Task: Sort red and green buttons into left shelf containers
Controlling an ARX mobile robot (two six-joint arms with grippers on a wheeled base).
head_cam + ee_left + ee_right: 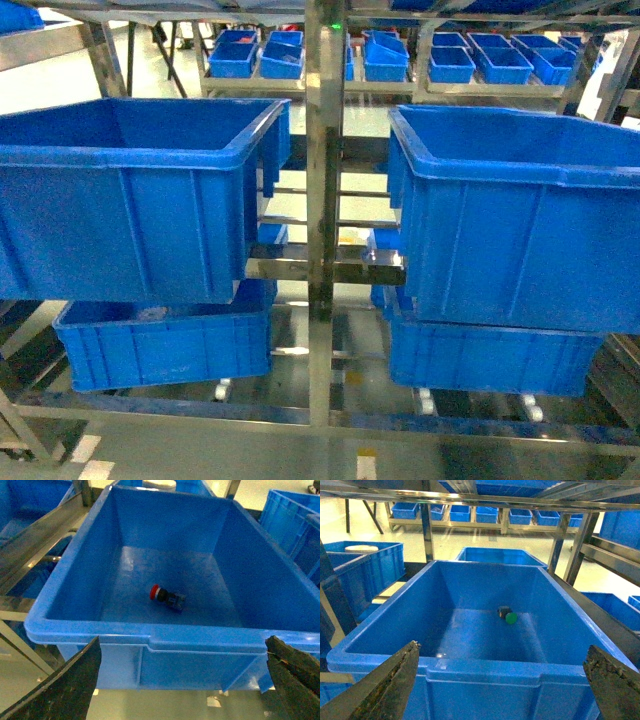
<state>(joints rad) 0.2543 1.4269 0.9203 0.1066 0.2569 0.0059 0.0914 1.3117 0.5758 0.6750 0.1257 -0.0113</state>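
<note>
Two large blue bins sit side by side on a steel shelf rack, split by a vertical steel post [325, 200]: the left bin [120, 155] on the left of the head view and the right bin [520, 170] on the right. Each has a thick rolled rim and ribbed walls, and each rests above a lower blue bin [165, 345] on the level below. Behind the rack, a far shelf carries a row of small blue trays [450, 60]. The left wrist view looks down into one bin [150, 637], and the red button [167, 597] lies on its side on the bin floor near the middle, its round red cap pointing left and its dark block base to the right, apart from all four walls. The right wrist view looks into another bin [480, 672], where the green button [507, 615] lies on the floor toward the far wall, green cap facing the camera's right, dark base just behind it. The left gripper [182, 680] hangs outside the near rim of its bin, released, its two dark fingers [70, 685] spread wide with nothing between them. The right gripper [500, 685] is likewise spread wide and unladen, hovering before the near rim.
</note>
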